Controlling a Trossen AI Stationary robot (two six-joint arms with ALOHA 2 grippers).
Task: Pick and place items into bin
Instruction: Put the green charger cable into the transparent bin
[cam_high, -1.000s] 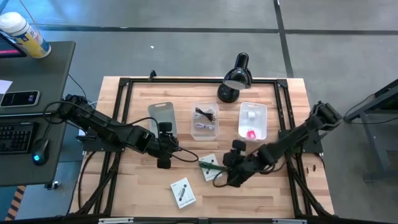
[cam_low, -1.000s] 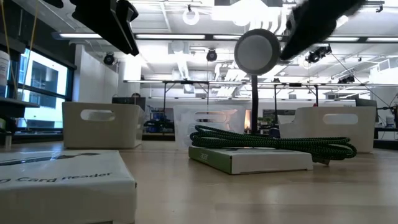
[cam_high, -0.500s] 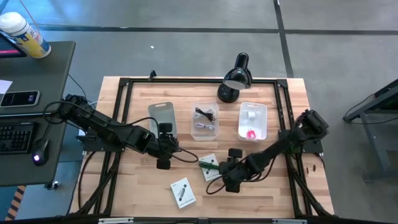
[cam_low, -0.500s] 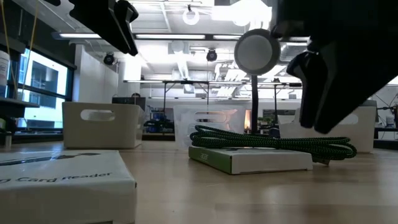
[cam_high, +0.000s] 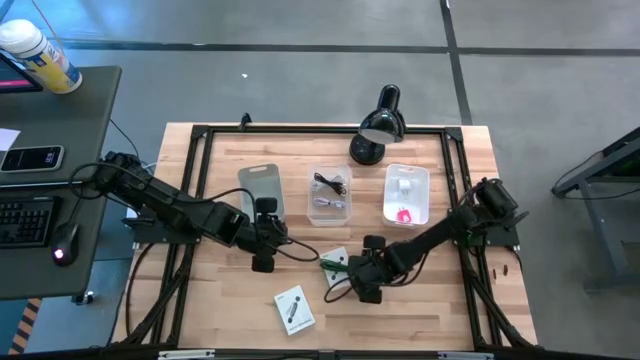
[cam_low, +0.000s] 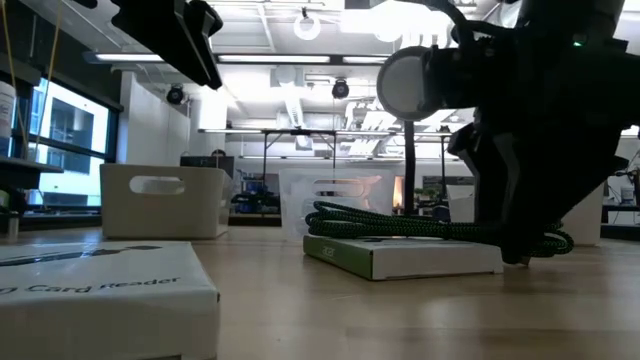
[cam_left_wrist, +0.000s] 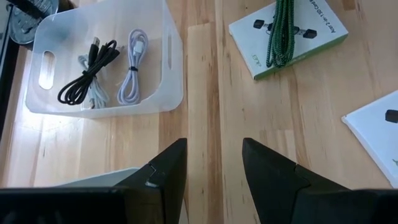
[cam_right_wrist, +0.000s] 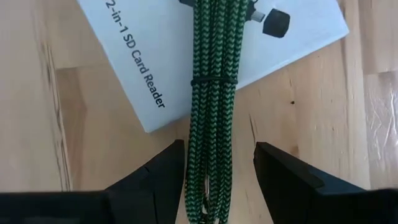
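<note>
On the wooden table (cam_high: 230, 300) the right gripper (cam_right_wrist: 216, 180) hangs low, jaws parted astride the green braided cable (cam_right_wrist: 210, 93) draped across a white card-reader box (cam_right_wrist: 124, 68), so I'd say close squarely below the tie band, leaving the box.

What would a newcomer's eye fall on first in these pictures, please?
Probably the right gripper, low over the table's front middle with open fingers straddling a bundled green braided cable lying across a white card-reader box. Behind stand three bins and a black desk lamp; the left gripper waits open nearby.
</note>
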